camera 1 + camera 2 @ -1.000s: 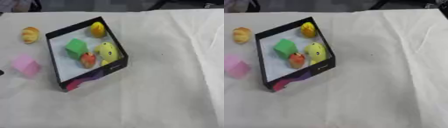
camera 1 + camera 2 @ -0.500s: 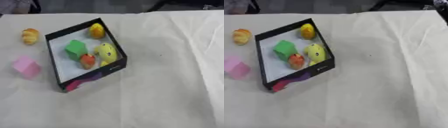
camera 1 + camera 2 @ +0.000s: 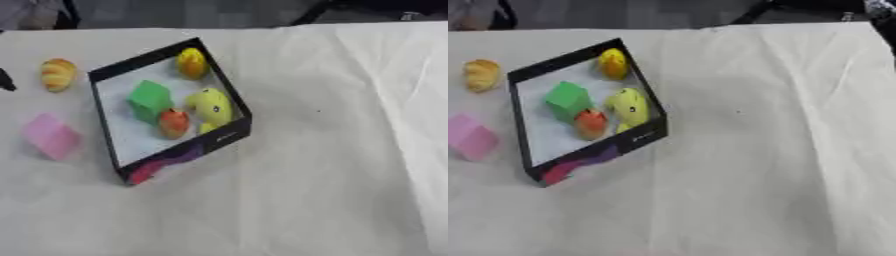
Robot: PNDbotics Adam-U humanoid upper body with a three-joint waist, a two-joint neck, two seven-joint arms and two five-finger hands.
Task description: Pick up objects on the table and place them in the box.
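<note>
No displacement of objects against earlier views; only slight framing shift. Box (image 3: pixel 226 137) holds four items. Pink block (image 3: pixel 51 135) and orange-yellow piece (image 3: pixel 58 74) remain on bench (image 3: pixel 332 175), left of box. Only a dark gripper tip visible at left edge: finger state undeterminable.

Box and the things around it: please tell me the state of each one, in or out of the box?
Box: open, tilted askew on the table.
Green block: inside.
Orange-red fruit: inside.
Yellow toy: inside.
Small yellow thing: inside, far corner.
Croissant: outside, on cloth.
Pink block: outside, on cloth.
</note>
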